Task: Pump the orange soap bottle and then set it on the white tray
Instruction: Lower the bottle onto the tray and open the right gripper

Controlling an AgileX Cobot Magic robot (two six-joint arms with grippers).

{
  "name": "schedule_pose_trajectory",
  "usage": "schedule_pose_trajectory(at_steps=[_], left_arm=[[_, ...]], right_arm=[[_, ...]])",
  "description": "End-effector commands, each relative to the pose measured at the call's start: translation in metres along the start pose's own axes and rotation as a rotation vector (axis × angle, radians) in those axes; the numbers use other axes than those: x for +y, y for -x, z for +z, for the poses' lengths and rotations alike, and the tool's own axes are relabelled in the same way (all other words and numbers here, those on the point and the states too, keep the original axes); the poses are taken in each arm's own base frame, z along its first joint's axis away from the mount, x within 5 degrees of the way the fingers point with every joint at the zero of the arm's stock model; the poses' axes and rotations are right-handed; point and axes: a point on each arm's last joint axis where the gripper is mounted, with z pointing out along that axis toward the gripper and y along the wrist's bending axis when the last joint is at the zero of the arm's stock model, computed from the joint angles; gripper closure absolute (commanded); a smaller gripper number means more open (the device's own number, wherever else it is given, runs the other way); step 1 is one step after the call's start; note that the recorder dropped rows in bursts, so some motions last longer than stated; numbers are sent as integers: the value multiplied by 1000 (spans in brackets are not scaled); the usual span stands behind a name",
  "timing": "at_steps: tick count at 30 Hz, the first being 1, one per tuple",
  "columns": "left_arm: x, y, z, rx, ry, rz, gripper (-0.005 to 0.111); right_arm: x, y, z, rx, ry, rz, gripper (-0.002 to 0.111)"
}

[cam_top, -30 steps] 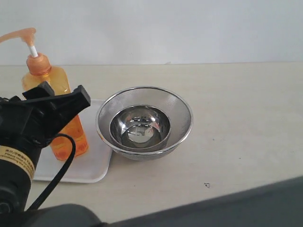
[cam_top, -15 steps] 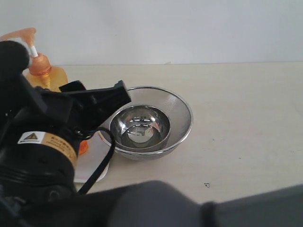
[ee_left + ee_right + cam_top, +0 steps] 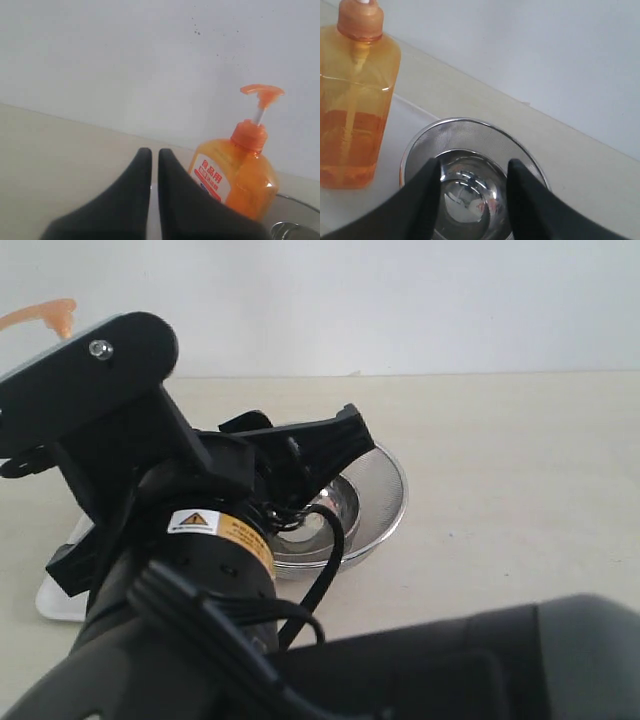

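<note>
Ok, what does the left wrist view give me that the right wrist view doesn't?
Only the left wrist view: the pump head of the orange soap bottle, its white-and-red label, and the left fingers shut together with nothing between them. Only the right wrist view: the white tray under the bottle, the inside of the steel bowl, and the right fingers standing apart above that bowl, empty. Both: the bottle upright with the bowl beside it, though the left view catches only a sliver of the bowl's rim.
</note>
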Motion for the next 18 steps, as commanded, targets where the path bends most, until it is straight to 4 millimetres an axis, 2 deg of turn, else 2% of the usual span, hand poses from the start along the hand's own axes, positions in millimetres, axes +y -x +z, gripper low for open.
schedule_pose_trajectory(at_steps=[1,18], left_arm=[[1,-1,-1,-2,1,-12,102],[1,-1,-1,-2,1,-12,102]], right_arm=[[-3,3,-2,-7,-3,-2,70],[-6,5,-2,-10,-3,51,70]])
